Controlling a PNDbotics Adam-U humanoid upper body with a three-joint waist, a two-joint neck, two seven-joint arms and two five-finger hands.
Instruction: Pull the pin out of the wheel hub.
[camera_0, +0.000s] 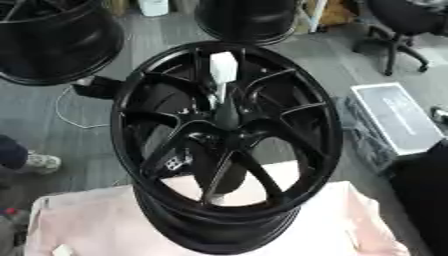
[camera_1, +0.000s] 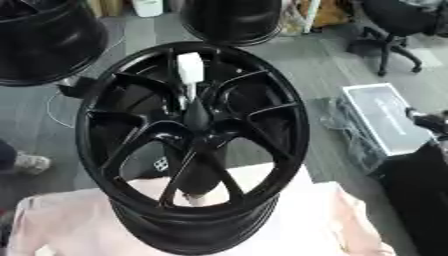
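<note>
a pink cloth (camera_0: 350, 225) covers the table, an office chair (camera_0: 398, 25) and grey case (camera_0: 398, 117) behind.

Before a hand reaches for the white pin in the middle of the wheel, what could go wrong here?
1. The wheel lies flat, face up, on a pink cloth; a sideways pull might shift it.
2. The pin sits among narrow spokes, so a hand could catch on them.
3. No robot hand is clearly visible, only a dark shape at the right edge, so the approach cannot be judged.
</note>
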